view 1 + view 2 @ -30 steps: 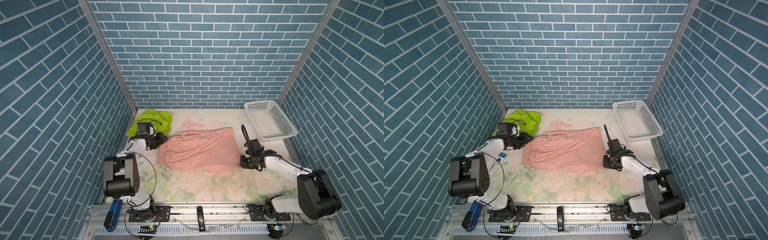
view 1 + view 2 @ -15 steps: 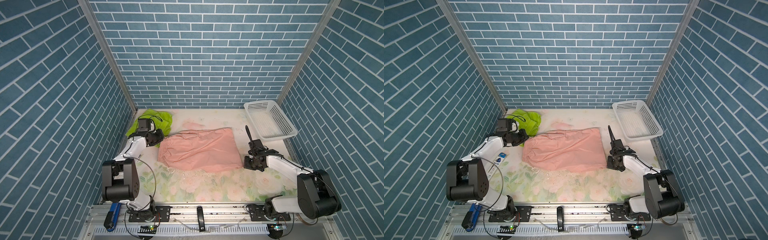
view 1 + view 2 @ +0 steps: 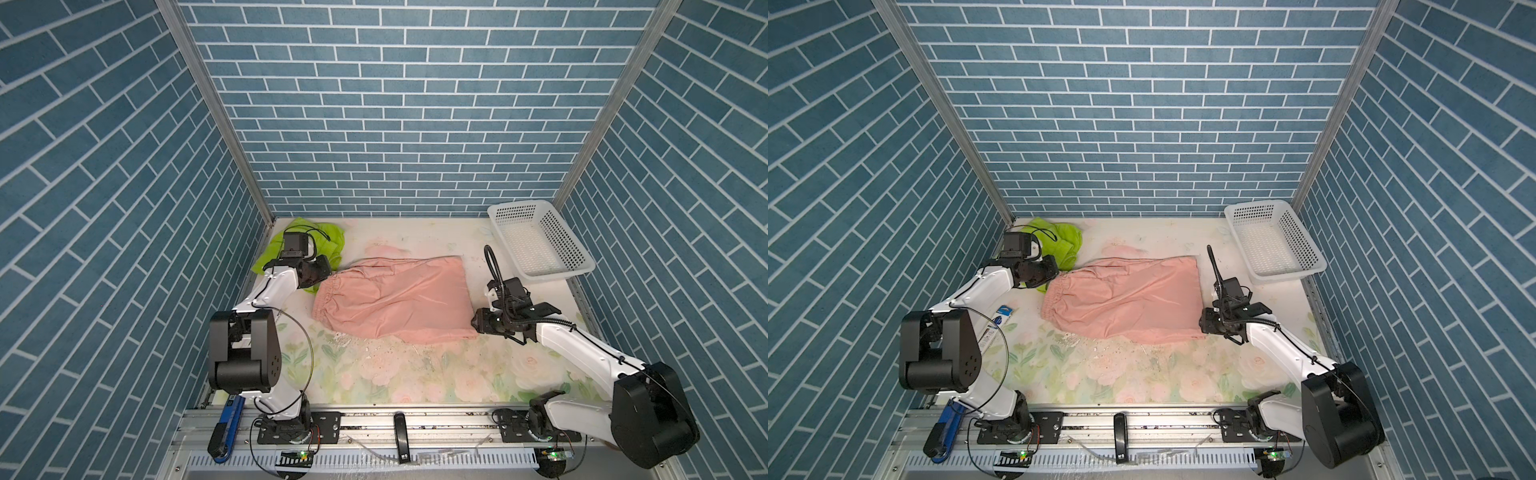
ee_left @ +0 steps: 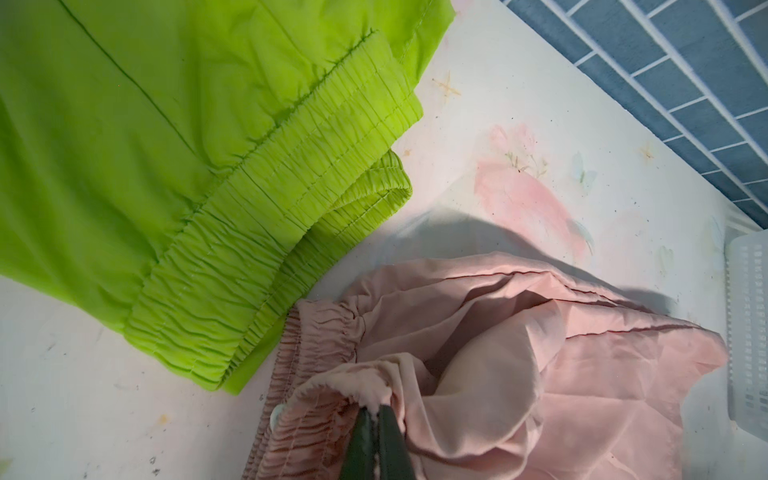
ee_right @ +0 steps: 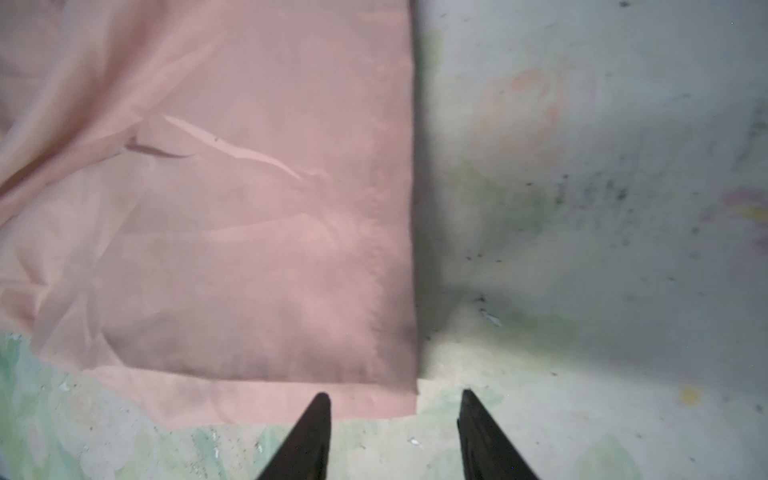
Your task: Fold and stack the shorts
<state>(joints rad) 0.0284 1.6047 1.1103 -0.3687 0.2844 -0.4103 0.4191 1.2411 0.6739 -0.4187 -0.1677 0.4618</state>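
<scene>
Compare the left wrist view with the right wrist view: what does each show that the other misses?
Left wrist only: the green shorts, an edge of the basket, and the left gripper shut on the waistband of the pink shorts. Right wrist only: the right gripper, open at the pink hem corner. Both: the pink shorts and the floral table.

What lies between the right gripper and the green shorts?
The pink shorts, spread out, waistband pinched by the left gripper; both top views show it.
</scene>
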